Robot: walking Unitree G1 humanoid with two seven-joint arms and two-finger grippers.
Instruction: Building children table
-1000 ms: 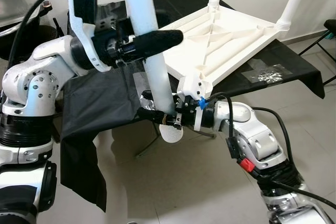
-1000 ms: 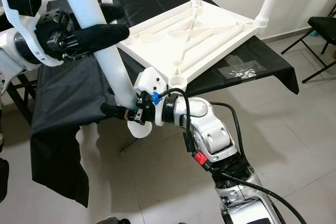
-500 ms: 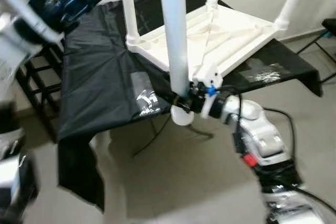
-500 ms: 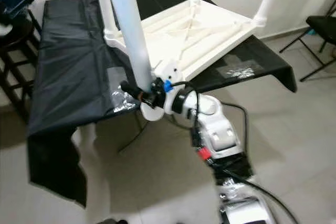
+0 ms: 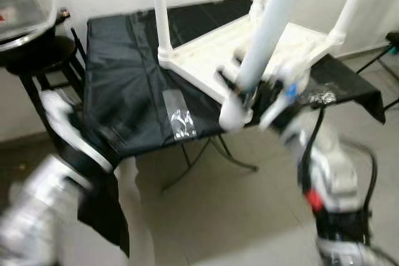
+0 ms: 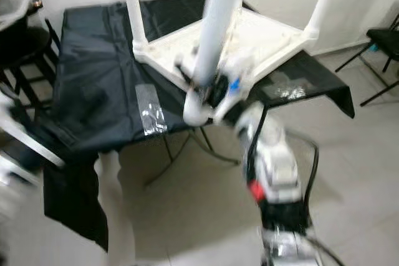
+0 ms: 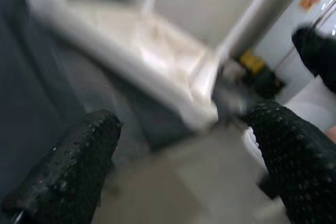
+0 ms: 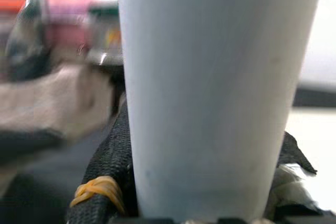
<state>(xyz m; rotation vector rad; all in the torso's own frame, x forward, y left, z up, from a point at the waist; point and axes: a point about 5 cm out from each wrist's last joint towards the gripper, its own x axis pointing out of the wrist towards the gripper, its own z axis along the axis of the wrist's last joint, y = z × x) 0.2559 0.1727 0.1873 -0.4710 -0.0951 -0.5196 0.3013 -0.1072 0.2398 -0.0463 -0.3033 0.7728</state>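
A white children's table (image 5: 198, 53) lies upside down on a black-draped table (image 5: 124, 79), with three legs (image 5: 161, 10) standing up from its corners. A loose white leg (image 5: 265, 35) leans to the right over the near corner, its wide foot (image 5: 232, 114) lowest. My right gripper (image 5: 252, 95) is shut on this leg just above the foot. In the right wrist view the leg (image 8: 210, 87) sits between the black fingers (image 8: 105, 182). My left arm (image 5: 62, 154) is a blur at lower left. Its gripper (image 7: 181, 166) is open, holding nothing.
A clear plastic bag (image 5: 181, 118) lies on the black cloth, and another (image 5: 321, 96) lies near the right end. A black stool with a clear container (image 5: 25, 35) stands at the left. A black chair (image 5: 393, 37) is at the far right. Bare floor lies in front.
My left gripper has let go of the loose leg and dropped to the lower left. The right gripper has carried the leg toward the table's near corner, now leaning right. The camera has shifted.
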